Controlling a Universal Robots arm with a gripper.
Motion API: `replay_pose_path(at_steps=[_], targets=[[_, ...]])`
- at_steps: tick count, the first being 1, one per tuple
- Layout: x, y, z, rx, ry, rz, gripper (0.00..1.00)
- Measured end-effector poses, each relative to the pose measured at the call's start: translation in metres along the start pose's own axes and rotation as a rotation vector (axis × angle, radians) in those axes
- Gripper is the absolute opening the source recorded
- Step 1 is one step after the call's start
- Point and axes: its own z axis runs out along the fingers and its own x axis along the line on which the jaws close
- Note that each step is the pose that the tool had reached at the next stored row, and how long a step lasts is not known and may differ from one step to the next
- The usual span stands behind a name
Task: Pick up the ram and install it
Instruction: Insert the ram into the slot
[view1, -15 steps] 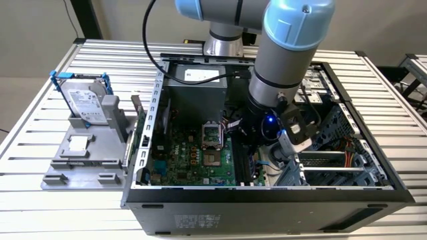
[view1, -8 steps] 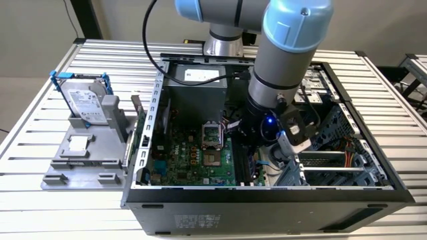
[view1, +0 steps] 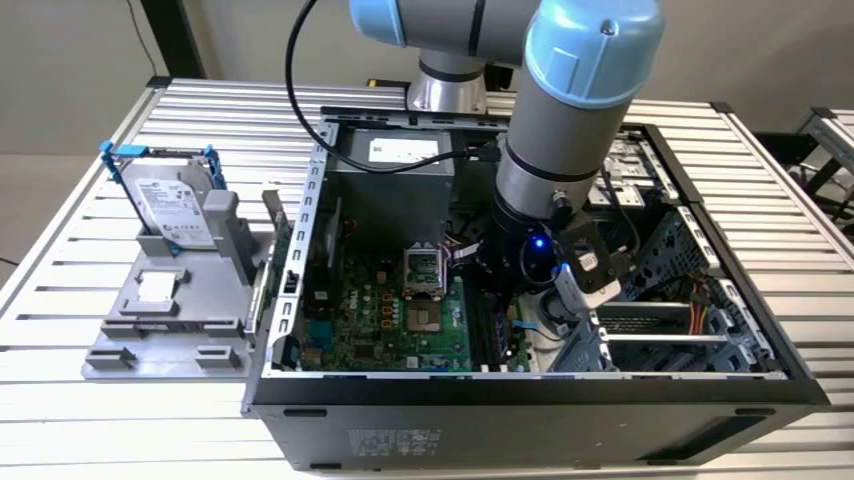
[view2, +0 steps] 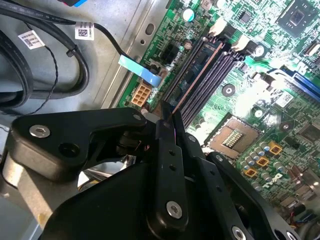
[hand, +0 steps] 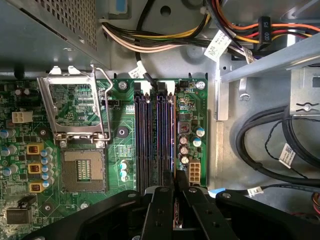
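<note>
— Claw status?
— Pinching the ram edge-on between both fingers; I see it in both wrist views.
— Where's the ram sitting?
— Standing along the outermost of the black memory slots on the motherboard, near the CPU socket. I can't tell whether it's seated.
— And outside the case?
— On the counter, the hard drive stands in its grey holder.
</note>
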Motion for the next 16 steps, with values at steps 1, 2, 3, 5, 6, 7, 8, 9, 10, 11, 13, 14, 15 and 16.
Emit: replay_pose_path(at_steps=[1, 2, 3, 5, 6, 7, 8, 9, 10, 11, 13, 14, 15, 16], targets=[[0.0, 0.0, 0.0, 0.0005, 0.0003, 0.0, 0.0], [0.0, 0.0, 0.0001, 0.0013, 0.0005, -0.001, 0.0], [0.0, 0.0, 0.0001, 0.0022, 0.0007, -0.003, 0.0], [-0.0001, 0.0, 0.0001, 0.0044, 0.0005, -0.005, 0.0], [-0.0001, 0.0, 0.0001, 0.0059, 0.0005, -0.005, 0.0], [-0.0001, 0.0, 0.0001, 0.0076, 0.0005, -0.005, 0.0], [0.0, 0.0, 0.0001, 0.0085, 0.0004, -0.005, 0.0], [0.0, 0.0, 0.0001, 0.0092, 0.0005, -0.005, 0.0], [0.0, 0.0, 0.0001, 0.0094, 0.0004, -0.005, 0.0], [0.0, 0.0, 0.0001, 0.0095, 0.0004, -0.005, 0.0], [0.0, 0.0001, 0.0001, 0.0096, 0.0004, -0.005, 0.0], [0.0, 0.0001, 0.0, 0.0096, 0.0004, -0.005, 0.0], [0.0, 0.0001, 0.0, 0.0097, 0.0004, -0.005, 0.0], [0.0, 0.0001, 0.0001, 0.0097, 0.0004, -0.005, 0.0]])
